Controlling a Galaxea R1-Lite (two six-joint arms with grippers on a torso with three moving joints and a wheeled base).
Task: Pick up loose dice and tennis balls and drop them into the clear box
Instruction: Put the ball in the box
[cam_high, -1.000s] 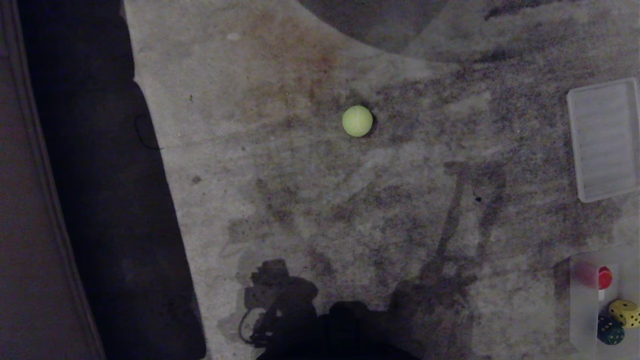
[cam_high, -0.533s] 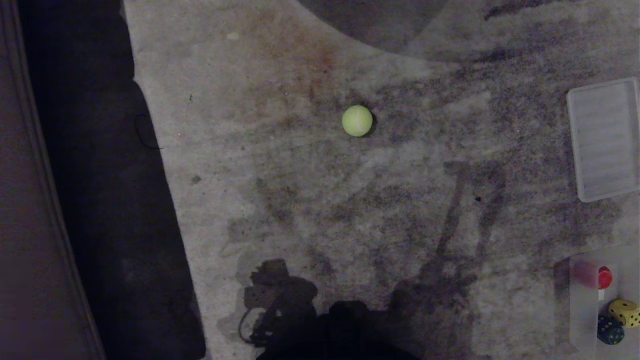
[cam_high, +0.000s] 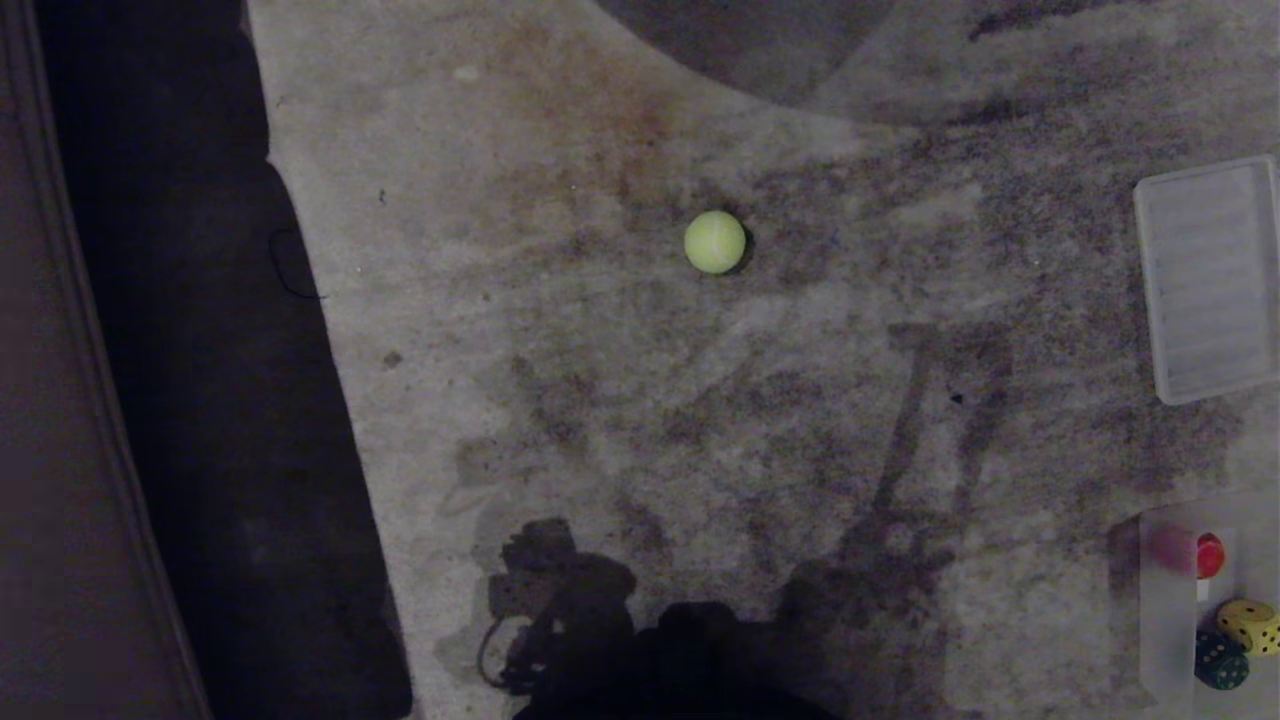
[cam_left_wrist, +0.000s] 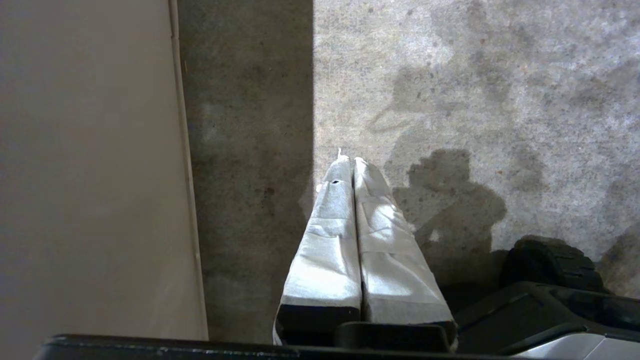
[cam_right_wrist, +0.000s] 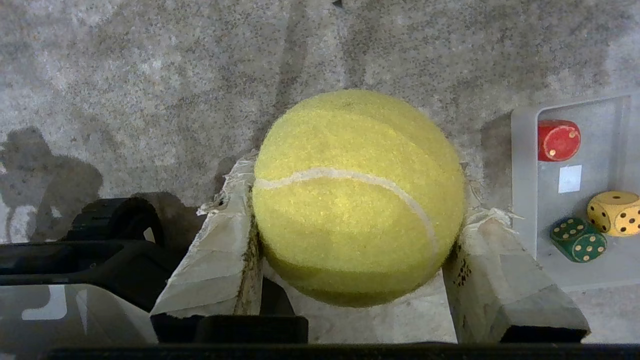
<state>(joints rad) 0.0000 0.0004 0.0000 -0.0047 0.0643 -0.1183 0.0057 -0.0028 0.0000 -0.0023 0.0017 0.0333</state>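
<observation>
The right gripper (cam_right_wrist: 357, 250) had its tape-wrapped fingers (cam_right_wrist: 220, 260) pinching a fuzzy yellow-green tennis ball (cam_right_wrist: 357, 195), lifted above the floor. The shallow clear plastic box (cam_right_wrist: 525, 200) lay beside it toward the robot's right, so that arm was the nearer one and the drop probably needed only a short sideways carry. Inside sat a red rounded piece (cam_right_wrist: 559, 140), a yellow black-pipped die (cam_right_wrist: 615, 213) and a dark green white-pipped die (cam_right_wrist: 578, 239). The left gripper (cam_left_wrist: 356, 170) hung parked near the wall, fingers pressed together, empty. Farther out on the stained grey carpet (cam_high: 600, 400), a second loose yellow-green tennis ball (cam_high: 715, 242) lay alone; a ribbed whitish lid (cam_high: 1205, 280) rested beyond the box.
</observation>
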